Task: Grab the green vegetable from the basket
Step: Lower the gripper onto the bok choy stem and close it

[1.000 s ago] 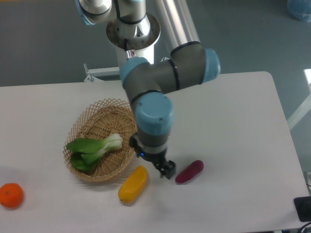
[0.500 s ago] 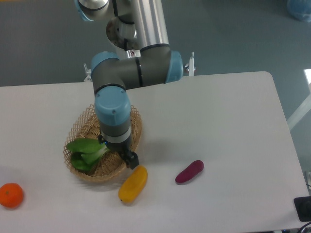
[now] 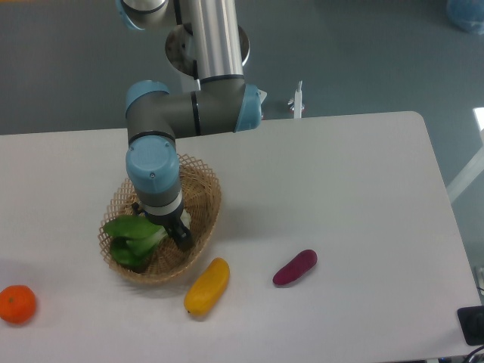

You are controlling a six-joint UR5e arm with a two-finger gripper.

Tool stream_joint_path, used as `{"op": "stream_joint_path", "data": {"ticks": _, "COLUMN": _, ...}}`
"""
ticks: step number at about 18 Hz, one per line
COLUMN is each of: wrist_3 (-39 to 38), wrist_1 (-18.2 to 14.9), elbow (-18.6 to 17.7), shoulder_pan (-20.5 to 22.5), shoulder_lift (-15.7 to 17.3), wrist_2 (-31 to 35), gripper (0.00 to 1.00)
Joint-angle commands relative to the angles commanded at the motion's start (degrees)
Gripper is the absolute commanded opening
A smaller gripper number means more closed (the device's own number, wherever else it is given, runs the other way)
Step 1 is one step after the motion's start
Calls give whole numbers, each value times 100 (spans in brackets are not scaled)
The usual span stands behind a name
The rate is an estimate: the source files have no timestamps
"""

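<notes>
The bok choy (image 3: 132, 238) lies in the tan wicker basket (image 3: 204, 204) at the left of the table, its dark green leaves toward the left and its pale stem mostly hidden under my wrist. My gripper (image 3: 180, 234) hangs over the basket right at the stem end of the bok choy. The arm's wrist covers the fingers from above; they are open, but I cannot tell whether they are touching the vegetable.
A yellow oblong fruit (image 3: 207, 286) lies on the table just outside the basket's front right rim. A purple oblong vegetable (image 3: 295, 267) lies further right. An orange (image 3: 17, 304) sits at the front left edge.
The arm has swung left from beside the purple vegetable, over the yellow fruit, to above the basket. The gripper now covers the bok choy's stem. The vegetables have not moved.
</notes>
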Motion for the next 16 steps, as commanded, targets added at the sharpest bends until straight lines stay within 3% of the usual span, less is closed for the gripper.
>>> {"op": "stream_joint_path", "data": {"ticks": 8, "wrist_3": -193, "wrist_1": 35, "elbow": -44, "shoulder_pan": -97, "shoulder_lift": -176, "wrist_2": 9, "gripper": 100}}
{"op": "stream_joint_path", "data": {"ticks": 9, "wrist_3": -193, "wrist_1": 44, "elbow": -44, "shoulder_pan": -97, "shoulder_lift": -176, "wrist_2": 9, "gripper": 96}}
{"op": "stream_joint_path", "data": {"ticks": 12, "wrist_3": -202, "wrist_1": 44, "elbow": -44, "shoulder_pan": -97, "shoulder_lift": -176, "wrist_2": 18, "gripper": 43}}
{"op": "stream_joint_path", "data": {"ticks": 13, "wrist_3": -202, "wrist_1": 44, "elbow": -44, "shoulder_pan": -97, "shoulder_lift": -176, "wrist_2": 18, "gripper": 30}}
{"op": "stream_joint_path", "data": {"ticks": 14, "wrist_3": -202, "wrist_1": 44, "elbow": -44, "shoulder_pan": -97, "shoulder_lift": -176, "wrist_2": 18, "gripper": 20}}
{"op": "stream_joint_path", "data": {"ticks": 16, "wrist_3": -202, "wrist_1": 35, "elbow": -36, "shoulder_pan": -97, "shoulder_lift": -150, "wrist_2": 18, "gripper": 17}}
